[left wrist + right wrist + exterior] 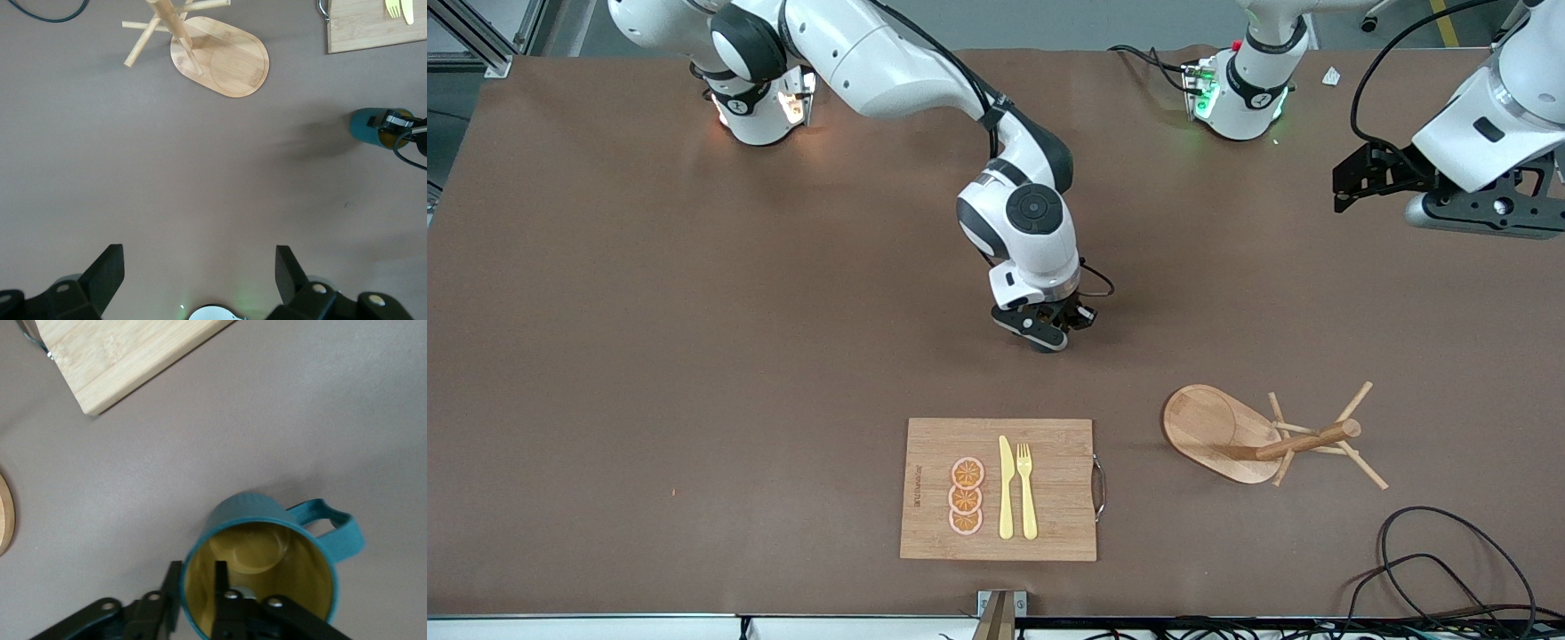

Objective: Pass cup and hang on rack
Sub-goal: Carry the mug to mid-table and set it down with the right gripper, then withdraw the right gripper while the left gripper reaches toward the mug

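At mid-desk the right end effector (1049,333) straddles the cup's (267,570) rim, fingers seemingly slack; lifting now could tip it. Left end effector (200,277) waits wide over bare desk, well apart from the rack (1258,436).
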Tool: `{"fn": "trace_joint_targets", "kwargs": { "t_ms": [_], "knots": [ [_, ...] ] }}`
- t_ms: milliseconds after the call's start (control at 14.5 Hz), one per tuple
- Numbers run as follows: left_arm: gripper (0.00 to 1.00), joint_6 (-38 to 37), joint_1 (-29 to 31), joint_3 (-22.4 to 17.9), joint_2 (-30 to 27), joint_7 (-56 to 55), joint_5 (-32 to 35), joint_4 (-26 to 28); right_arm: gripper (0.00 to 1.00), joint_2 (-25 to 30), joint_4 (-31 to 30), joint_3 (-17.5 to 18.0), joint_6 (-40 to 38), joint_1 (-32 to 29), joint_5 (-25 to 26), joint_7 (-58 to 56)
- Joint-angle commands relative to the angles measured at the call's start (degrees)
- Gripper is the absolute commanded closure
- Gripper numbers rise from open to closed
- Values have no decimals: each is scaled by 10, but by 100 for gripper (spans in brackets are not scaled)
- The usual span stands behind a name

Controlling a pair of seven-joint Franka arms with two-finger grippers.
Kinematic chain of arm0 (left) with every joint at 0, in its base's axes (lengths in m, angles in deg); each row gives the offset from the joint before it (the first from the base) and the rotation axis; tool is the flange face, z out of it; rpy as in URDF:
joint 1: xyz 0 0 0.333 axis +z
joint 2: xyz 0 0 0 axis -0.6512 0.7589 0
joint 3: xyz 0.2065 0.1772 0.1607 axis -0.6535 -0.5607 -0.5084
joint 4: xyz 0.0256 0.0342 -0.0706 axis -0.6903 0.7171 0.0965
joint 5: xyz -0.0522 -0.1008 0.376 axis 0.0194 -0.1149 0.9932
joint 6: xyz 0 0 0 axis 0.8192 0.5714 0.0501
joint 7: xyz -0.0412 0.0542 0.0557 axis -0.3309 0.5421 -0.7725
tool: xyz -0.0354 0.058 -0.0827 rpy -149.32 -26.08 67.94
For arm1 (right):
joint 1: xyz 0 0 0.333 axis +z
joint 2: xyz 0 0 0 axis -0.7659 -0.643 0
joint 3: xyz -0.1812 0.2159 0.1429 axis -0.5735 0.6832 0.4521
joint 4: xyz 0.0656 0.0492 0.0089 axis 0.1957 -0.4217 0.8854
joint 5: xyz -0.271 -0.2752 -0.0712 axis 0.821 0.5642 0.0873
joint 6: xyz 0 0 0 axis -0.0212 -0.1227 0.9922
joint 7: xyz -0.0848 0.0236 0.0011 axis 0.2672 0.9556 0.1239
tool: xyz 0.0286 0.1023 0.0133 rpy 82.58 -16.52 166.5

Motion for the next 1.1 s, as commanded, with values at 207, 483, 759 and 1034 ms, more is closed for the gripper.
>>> {"fn": "trace_joint_targets", "kwargs": {
  "t_ms": [207, 483, 759, 1034],
  "knots": [
    [0, -9, 1, 8, 20, -32, 0, -14, 0, 74, 10, -3, -145, -66, -4, -95],
    [0, -9, 0, 54, 22, -175, -2, -15, 0, 150, 2, -11, -232, -199, -9, -286],
    [0, -5, -4, 137, 47, -344, 0, -24, 0, 182, 1, -12, -246, -326, -4, -462],
    [0, -2, -99, 156, 104, -533, 23, -67, 0, 216, -18, -30, -296, -409, 47, -592]
  ]
}}
